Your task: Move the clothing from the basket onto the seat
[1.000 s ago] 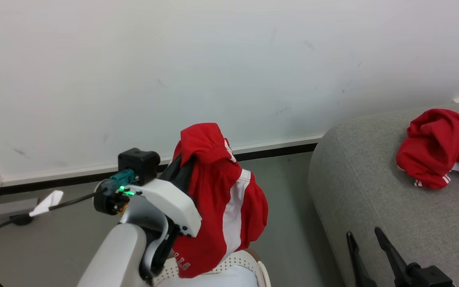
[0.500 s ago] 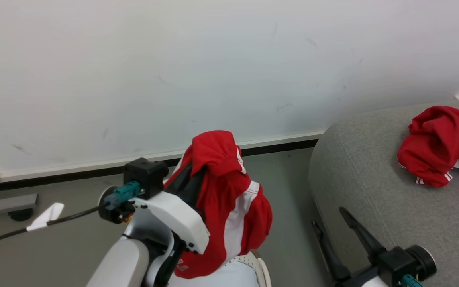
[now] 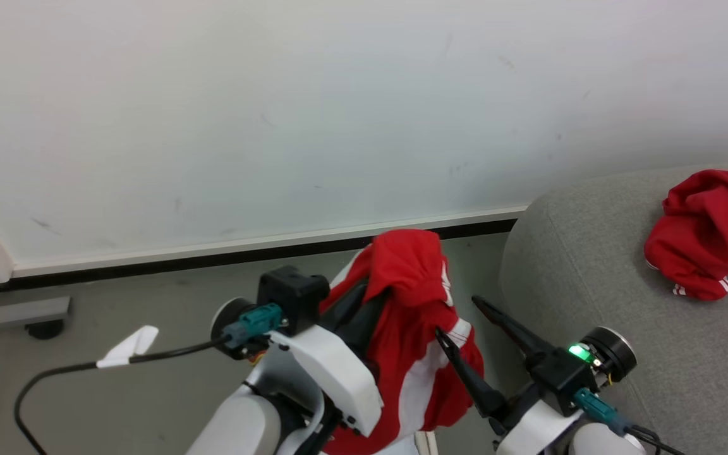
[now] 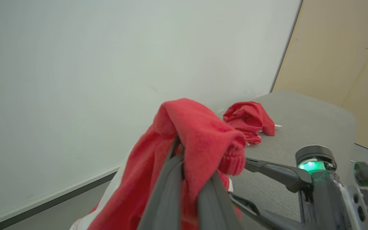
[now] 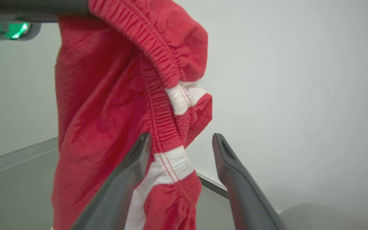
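Note:
My left gripper [image 3: 370,303] is shut on a bright red clothing piece with white stripes [image 3: 411,265], holding it up in the air so it hangs down over the fingers [image 4: 171,191]. My right gripper [image 3: 456,316] stands open right beside the hanging cloth, its jaws straddling the white-banded hem [image 5: 171,166]. A second red clothing piece [image 3: 705,237] lies bunched on the grey seat [image 3: 591,284], also seen in the left wrist view [image 4: 248,118]. Of the basket, only a pale sliver that may be its rim [image 3: 427,440] shows at the bottom edge.
A white wall with a dark baseboard [image 3: 212,259] runs behind. A black cable with a white tag [image 3: 127,347] trails over the grey floor at left, near a grey wheeled base [image 3: 19,313]. A beige panel [image 4: 347,64] stands beyond the seat.
The head camera has shifted. My left gripper has carried the red garment rightwards towards the seat. My right gripper has risen and swung left until its open jaws reach the hanging cloth.

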